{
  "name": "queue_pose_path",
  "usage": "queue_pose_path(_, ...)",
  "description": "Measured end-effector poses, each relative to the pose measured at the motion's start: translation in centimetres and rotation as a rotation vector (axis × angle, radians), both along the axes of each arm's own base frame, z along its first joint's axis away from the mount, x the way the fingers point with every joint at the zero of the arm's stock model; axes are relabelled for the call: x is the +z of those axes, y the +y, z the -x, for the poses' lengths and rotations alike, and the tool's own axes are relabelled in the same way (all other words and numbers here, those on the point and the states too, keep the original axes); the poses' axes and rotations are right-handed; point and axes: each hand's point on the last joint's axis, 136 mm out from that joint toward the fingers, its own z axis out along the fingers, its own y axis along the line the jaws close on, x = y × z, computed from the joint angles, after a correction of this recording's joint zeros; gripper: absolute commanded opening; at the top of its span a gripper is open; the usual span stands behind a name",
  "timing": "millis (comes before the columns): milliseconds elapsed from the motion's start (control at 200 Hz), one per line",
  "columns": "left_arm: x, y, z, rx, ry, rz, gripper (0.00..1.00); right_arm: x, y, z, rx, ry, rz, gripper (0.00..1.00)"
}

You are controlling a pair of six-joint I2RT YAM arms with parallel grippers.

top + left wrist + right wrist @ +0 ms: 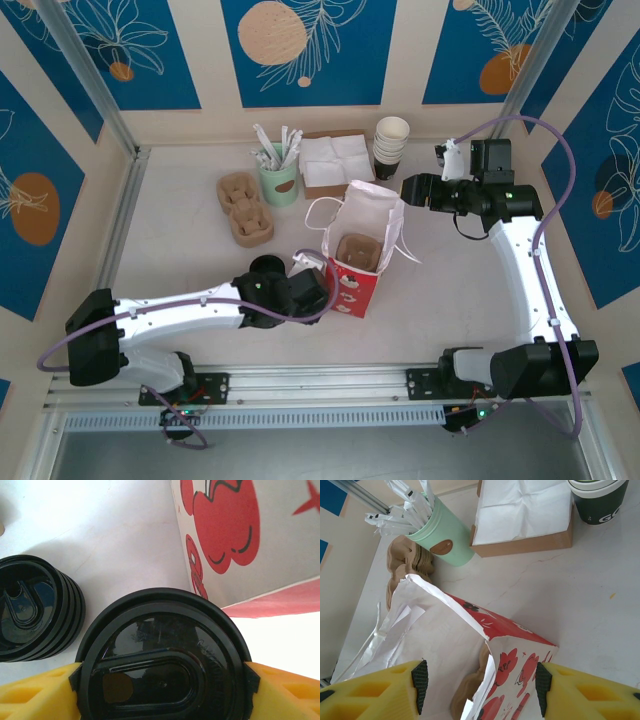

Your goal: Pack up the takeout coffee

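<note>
Ideally, the left pincer (pixel 162 679), clamped on the takeout coffee (pixel 161 645), needed an upright lift toward the bag (pixel 350 285) at two o'clock. The right pincer (pixel 481 681) stood with jaws apart.

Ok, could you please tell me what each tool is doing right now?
Left tool: closed on the coffee cup, gripping the sides of its lid.
Right tool: open, hovering beside the paper bag, no grip visible.
</note>
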Motion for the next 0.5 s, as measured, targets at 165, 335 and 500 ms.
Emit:
queue_pose_path(165,-0.02,0.03,0.01,0.006,0.002,0.002,0.79,0.00,0.00,0.00,0.000,0.000,0.000,0.61)
queue_pose_path(335,-0.03,0.07,0.04,0.008,0.004,0.002,0.81,0.00,0.00,0.00,0.000,0.000,0.000,0.61)
queue_pose_path(500,-0.08,0.16,0.08,0.012,0.007,0.001,0.83,-0.03,-0.01,-0.02,0.000,0.001,0.000,0.61)
